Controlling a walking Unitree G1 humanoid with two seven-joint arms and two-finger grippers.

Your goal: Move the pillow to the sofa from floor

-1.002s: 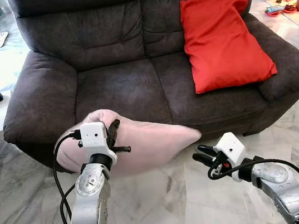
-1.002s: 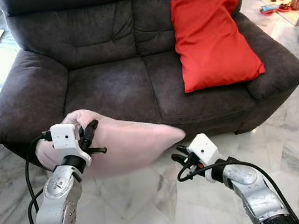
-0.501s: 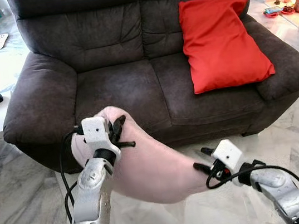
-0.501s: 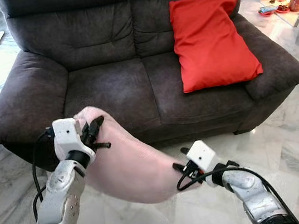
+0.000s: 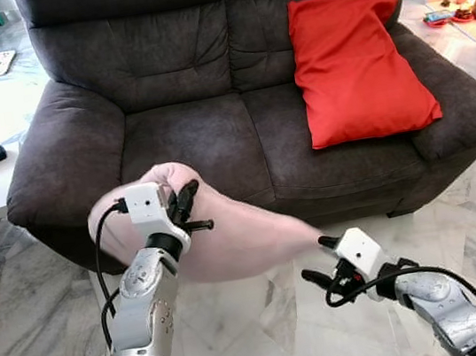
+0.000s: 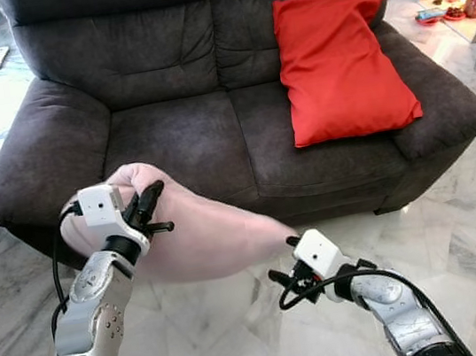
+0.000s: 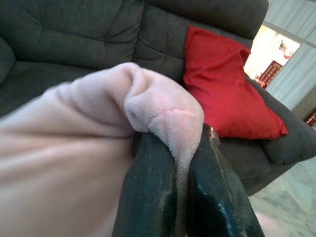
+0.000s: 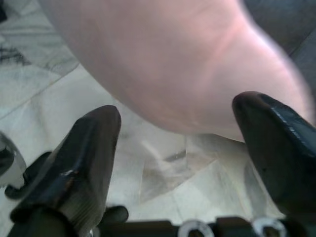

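Pink pillow held off the floor, lower centre of the head views, in front of the sofa.

The left gripper [image 5: 187,211] has its fingers [image 7: 148,197] clamped on a bunched corner of the pink pillow [image 5: 228,233], so the body sags toward lower right. The right gripper [image 5: 322,259] sits just below the hanging end with fingers spread, gripping nothing (likely placed to support). The sofa [image 5: 188,141] seat lies directly beyond; a red pillow [image 5: 355,62] occupies its right half.
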